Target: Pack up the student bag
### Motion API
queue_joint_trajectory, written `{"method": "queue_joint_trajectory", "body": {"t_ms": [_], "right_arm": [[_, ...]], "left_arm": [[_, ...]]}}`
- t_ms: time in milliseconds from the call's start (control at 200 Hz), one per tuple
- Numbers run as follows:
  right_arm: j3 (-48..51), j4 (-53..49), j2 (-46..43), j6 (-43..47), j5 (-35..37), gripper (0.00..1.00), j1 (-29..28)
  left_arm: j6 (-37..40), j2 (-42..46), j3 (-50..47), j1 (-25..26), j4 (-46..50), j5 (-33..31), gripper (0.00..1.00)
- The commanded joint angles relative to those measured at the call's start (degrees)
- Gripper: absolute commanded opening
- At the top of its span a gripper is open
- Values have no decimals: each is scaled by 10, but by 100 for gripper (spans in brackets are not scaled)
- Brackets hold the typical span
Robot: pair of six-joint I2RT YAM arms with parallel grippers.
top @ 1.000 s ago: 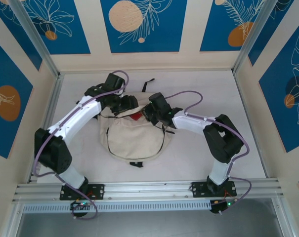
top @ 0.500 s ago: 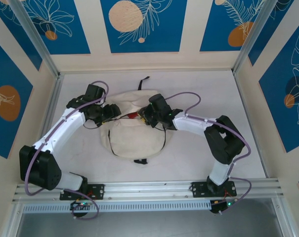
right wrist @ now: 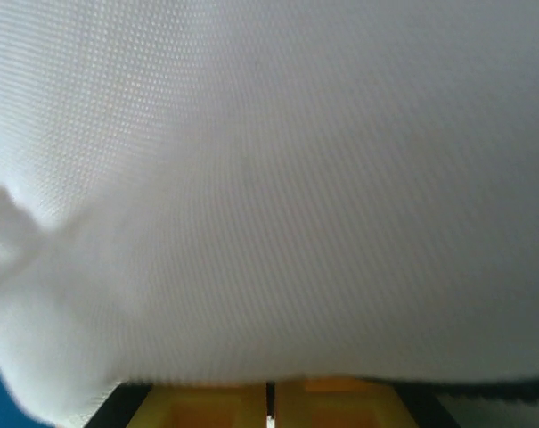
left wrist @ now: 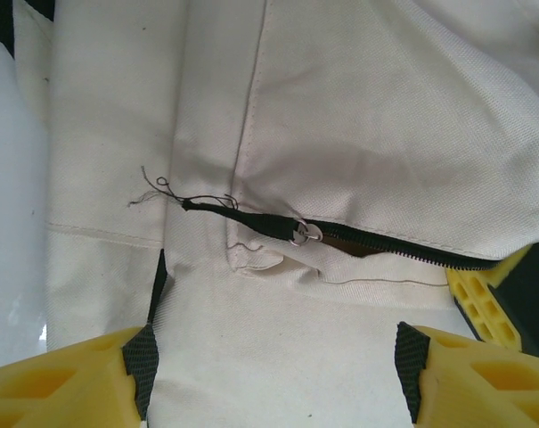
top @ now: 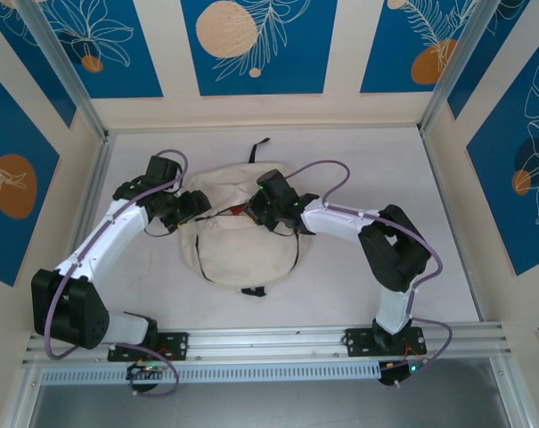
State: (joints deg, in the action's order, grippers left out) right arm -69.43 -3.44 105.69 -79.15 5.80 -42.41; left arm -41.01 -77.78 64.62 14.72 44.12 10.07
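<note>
— How are the two hands doing?
— The left hand (left wrist: 273, 379) is standing wide open, gripping nothing, with its yellow fingers (left wrist: 64, 383) spreading over cream cloth. The right hand (right wrist: 269, 408) is pressing its fingers together. Cloth is hanging against its camera, and I cannot tell whether any is pinched.
— What are you counting?
— One student bag (top: 247, 254) is lying in the middle of the tabletop (top: 358, 276), with both hands reaching over its far half. It is showing one black zip (left wrist: 385, 251) with one metal pull (left wrist: 303, 234), just ahead of the left hand.
— And the room?
— Cream walls are carrying blue panels (top: 256, 45) with orange discs, and aluminium posts (top: 62, 71) are framing the white tabletop.
— Is anything changing?
— Since a second ago the left arm is drawing back to the bag's left edge. The bag is lying flatter, and its black top strap (top: 257, 147) is still showing.
</note>
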Motion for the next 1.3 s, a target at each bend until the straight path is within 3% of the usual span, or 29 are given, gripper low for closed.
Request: {"method": "queue_joint_trajectory", "body": {"t_ms": [0, 260, 420, 525, 670, 780, 855, 1085, 1295], "right_arm": [[-41, -12, 33, 21, 1, 9, 3], [-82, -118, 7, 140, 60, 10, -32], [-97, -236, -42, 247, 112, 26, -79], [-171, -357, -39, 310, 197, 35, -113], [-310, -473, 31, 420, 237, 50, -139], [-390, -492, 91, 531, 268, 64, -156], [-448, -496, 139, 584, 300, 68, -157], [-570, -465, 239, 758, 229, 68, -152], [-658, -482, 319, 809, 162, 66, -152]], "left_arm": [[15, 19, -11, -12, 5, 1, 72], [59, 25, -13, -38, 29, -16, 74], [90, 36, -13, -78, 46, -20, 77], [136, 39, 5, -105, 74, -52, 82], [191, 40, 39, -138, 119, -94, 90], [217, 57, 36, -154, 114, -124, 99], [218, 66, 26, -161, 108, -169, 100], [195, 79, -9, -190, 83, -184, 100], [190, 78, -18, -215, 78, -220, 100]]}}
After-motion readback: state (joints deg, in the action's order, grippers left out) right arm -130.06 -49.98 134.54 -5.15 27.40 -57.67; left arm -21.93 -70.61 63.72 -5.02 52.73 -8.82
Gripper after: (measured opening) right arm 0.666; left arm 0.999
